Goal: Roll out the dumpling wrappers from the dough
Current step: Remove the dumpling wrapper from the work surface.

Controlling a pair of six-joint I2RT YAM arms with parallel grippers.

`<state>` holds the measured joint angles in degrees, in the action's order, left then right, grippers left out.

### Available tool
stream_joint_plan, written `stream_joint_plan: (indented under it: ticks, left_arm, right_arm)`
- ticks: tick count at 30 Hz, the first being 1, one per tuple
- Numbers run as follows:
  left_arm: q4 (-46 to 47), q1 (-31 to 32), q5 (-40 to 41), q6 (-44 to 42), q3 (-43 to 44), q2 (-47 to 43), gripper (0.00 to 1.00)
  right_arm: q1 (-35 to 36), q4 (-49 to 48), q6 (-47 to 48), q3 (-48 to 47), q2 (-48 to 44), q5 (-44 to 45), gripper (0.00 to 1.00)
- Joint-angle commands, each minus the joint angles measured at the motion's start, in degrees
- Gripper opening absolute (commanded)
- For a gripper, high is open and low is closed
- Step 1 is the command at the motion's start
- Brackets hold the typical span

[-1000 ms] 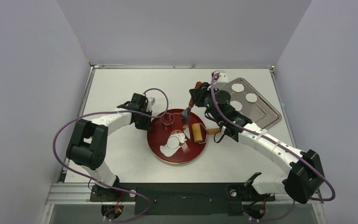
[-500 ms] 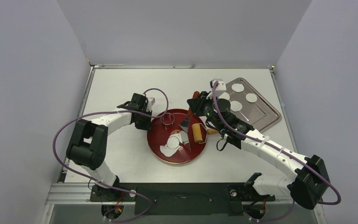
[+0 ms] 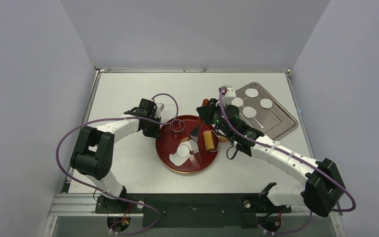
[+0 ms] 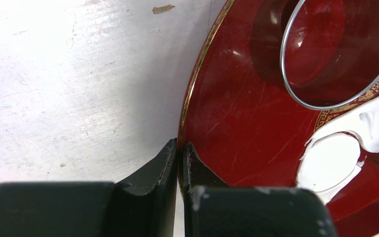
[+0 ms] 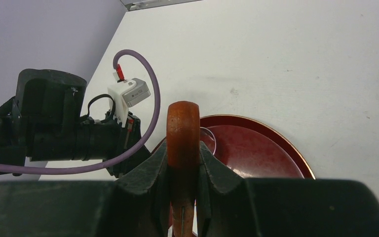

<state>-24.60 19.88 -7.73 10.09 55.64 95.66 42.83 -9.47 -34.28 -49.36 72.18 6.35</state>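
Dough is lying as a ragged white sheet on the near-middle of the red plate, with a round disc sitting inside it, looks already cut. The left gripper is pinching the plate's left rim, fingers clamped tight with the gold edge between them, so the dough is well over to its right across the plate, not touching it. From the left wrist view the dough is curling round the disc just on the near side of the metal ring that's standing on the plate. The right gripper is squeezing the wooden handle of a scraper and hanging over the plate's far-right edge. The blade is sitting between the ring and the rolling pin, just far of the dough. Can't tell whether the blade is actually touching the dough or the plate. Four wrappers are lying on the steel tray off to the right of the right gripper, all apart from each other.
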Motion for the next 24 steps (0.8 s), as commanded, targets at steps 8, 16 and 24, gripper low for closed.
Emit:
stream_joint_plan:
  ticks: [8,16,24]
  left_arm:
    - [1.13,-0.1,0.54,-1.56,0.03,-2.11,0.0]
    - [1.04,-0.1,0.52,-1.65,0.0,-1.94,0.0]
    - [1.18,-0.1,0.52,-1.68,-0.14,-2.1,0.0]
  right_arm:
    - [0.23,-7.27,0.26,1.55,0.3,4.29,0.0]
    - [-0.04,-10.95,-1.1,0.24,3.42,6.61,0.0]
    - [-0.9,-11.73,-0.41,-1.94,5.08,7.37,0.0]
